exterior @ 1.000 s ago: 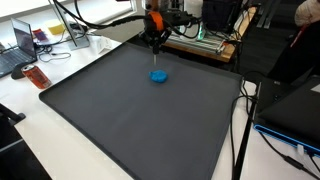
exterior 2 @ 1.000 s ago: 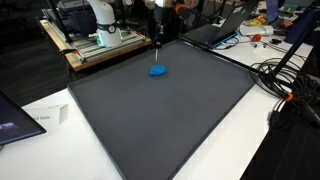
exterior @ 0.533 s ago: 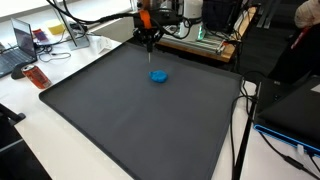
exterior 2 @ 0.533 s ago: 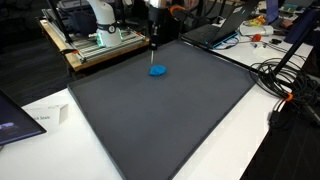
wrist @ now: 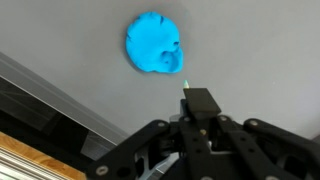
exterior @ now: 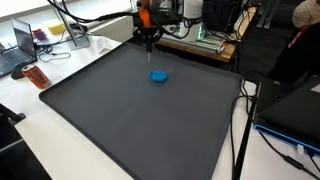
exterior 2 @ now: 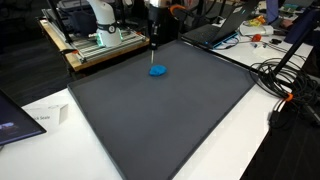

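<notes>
A flat, roundish blue lump [exterior: 158, 75] [exterior 2: 158, 70] lies on the far part of a large dark grey mat [exterior: 140, 120] [exterior 2: 160, 115]. In the wrist view the blue lump [wrist: 155, 45] sits just ahead of the fingers. My gripper [exterior: 148, 38] [exterior 2: 152, 30] [wrist: 195, 98] hangs over the mat's far edge, a little behind the lump and above it. Its jaws are shut on a thin stick whose green tip [wrist: 185, 80] pokes out beyond the fingers. The stick points down and does not touch the lump.
The mat lies on a white table [exterior: 60, 150]. A laptop [exterior: 20, 45] and an orange thing [exterior: 35, 75] sit at one side. A shelf with equipment [exterior: 200, 40] [exterior 2: 100, 40] stands behind the mat. Cables [exterior 2: 285, 80] trail off beside the mat.
A second ago the gripper stood right over the blue lump. It has since shifted slightly sideways, and is still creeping along. The lump has not moved.
</notes>
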You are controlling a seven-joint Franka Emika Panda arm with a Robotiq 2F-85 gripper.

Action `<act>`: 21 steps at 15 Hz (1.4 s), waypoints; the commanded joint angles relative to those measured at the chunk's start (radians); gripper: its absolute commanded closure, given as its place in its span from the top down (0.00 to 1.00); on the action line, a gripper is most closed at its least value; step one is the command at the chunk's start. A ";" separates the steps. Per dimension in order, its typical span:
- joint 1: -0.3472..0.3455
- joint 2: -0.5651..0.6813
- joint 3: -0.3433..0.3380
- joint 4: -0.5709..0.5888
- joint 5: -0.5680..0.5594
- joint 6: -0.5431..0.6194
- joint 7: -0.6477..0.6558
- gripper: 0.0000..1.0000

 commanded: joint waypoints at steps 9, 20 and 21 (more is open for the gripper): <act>0.019 0.059 -0.012 0.066 0.000 0.029 0.183 0.03; 0.171 0.126 -0.228 0.084 0.000 0.029 0.323 0.03; 0.192 0.137 -0.251 0.086 0.000 0.030 0.328 0.03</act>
